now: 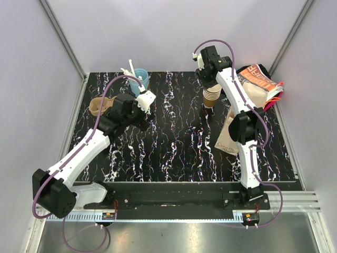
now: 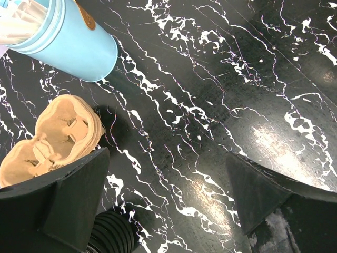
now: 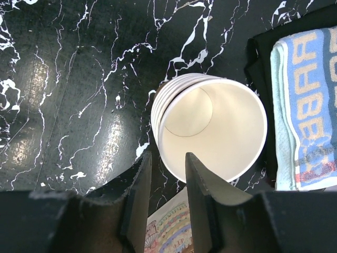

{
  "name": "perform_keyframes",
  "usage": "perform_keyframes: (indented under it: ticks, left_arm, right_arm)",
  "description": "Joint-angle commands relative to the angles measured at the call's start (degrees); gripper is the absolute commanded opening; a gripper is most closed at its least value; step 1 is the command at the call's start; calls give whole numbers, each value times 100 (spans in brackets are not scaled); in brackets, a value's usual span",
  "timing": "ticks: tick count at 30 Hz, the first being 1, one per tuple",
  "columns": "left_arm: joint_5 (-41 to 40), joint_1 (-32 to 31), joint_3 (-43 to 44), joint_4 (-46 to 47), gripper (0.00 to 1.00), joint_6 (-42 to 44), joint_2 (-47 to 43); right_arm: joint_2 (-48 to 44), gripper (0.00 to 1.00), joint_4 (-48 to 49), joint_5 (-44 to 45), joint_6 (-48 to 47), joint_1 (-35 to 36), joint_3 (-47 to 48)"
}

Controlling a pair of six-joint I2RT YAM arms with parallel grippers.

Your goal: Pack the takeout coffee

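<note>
Left gripper (image 2: pixel 167 179) hangs spread wide over the table (image 1: pixel 174 153), well off, so the right arm is nearer. Beyond the bag (image 1: pixel 227 138), the right gripper (image 3: pixel 168 158) slants down at the upright stack (image 1: pixel 211 98). A separate light-blue cup shows. Its jaws are narrowed astride the near rim of the top cup (image 3: pixel 221 137), pinching or not I can't tell; a towel (image 3: pixel 305 105) sits close on the right and there's open table to the left.

The right arm (image 1: pixel 235 92) covers the top of the stack of nested cups (image 1: pixel 211 97) and one side of the paper bag (image 1: pixel 226 139). At the left wrist, the light-blue cup (image 2: pixel 68 42) runs off at 11 o'clock, the cup carrier (image 2: pixel 52 139) at 9 o'clock.
</note>
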Motion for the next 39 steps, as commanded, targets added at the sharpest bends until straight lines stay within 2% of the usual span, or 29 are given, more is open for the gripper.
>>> perform_keyframes:
  ticks: [1, 9, 16, 21, 28, 33, 39]
  left_arm:
    - [208, 56, -29, 274, 99, -77, -143]
    - [304, 100, -37, 274, 99, -112, -143]
    - [357, 127, -46, 256, 99, -139, -134]
    - [401, 136, -55, 265, 99, -147, -99]
    - [436, 144, -55, 265, 99, -165, -99]
    - [472, 162, -55, 256, 99, -174, -81]
    - [507, 171, -64, 248, 99, -183, -64]
  right_arm:
    - [67, 38, -20, -123, -54, 0, 118]
    - [128, 34, -55, -149, -98, 0, 65]
    - [93, 24, -38, -105, -107, 0, 65]
    - [-30, 23, -2, -96, -107, 9, 56]
    - [-100, 13, 41, -96, -90, 0, 30]
    - [-153, 1, 94, -52, -81, 9, 47]
    - [-285, 0, 252, 246, -247, 0, -5]
